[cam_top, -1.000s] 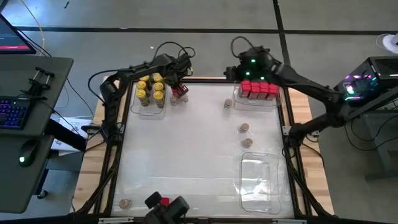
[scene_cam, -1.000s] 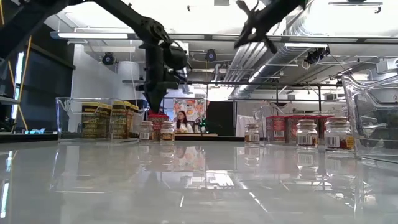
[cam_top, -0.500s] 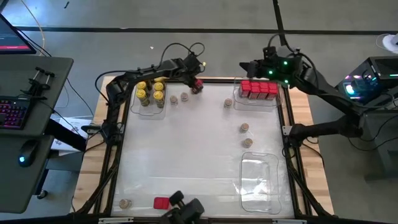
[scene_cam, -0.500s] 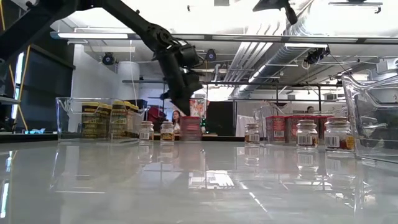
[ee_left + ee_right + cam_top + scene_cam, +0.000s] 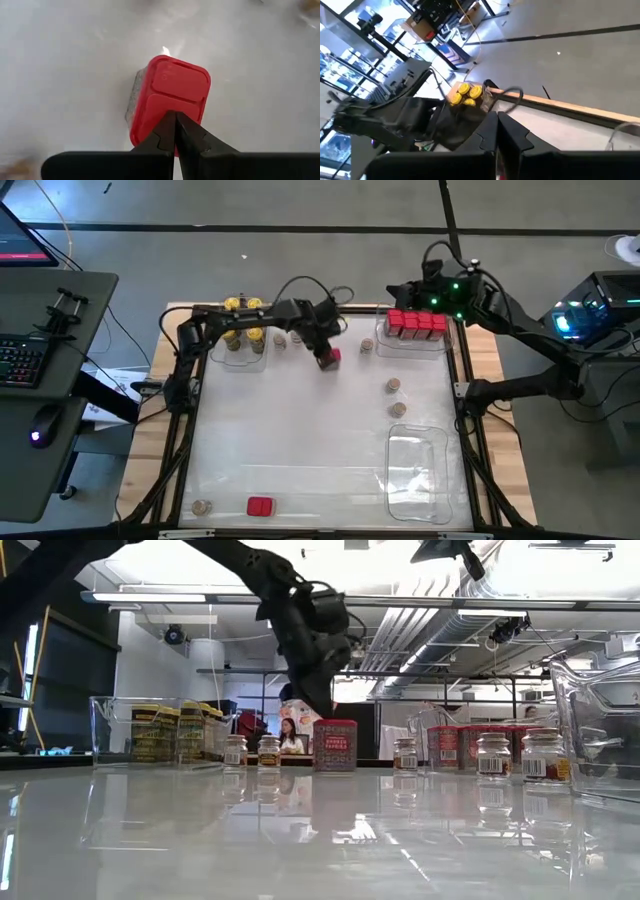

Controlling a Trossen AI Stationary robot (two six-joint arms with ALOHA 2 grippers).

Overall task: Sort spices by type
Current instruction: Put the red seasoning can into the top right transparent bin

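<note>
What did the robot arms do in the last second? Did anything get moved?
The left pincer, shut, swung away from the tray of yellow-lidded jars toward the table's middle, taking a red box along; whether it grips or pushes it, I cannot tell. The right pincer, shut, shifted a little above the tray of red boxes. The brown-lidded jars and the near red box stayed put.

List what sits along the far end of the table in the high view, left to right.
Tray of yellow-lidded jars → two loose tan-lidded jars → red box under the shut left gripper → tan-lidded jar → tray of red boxes, right gripper above its far edge.
</note>
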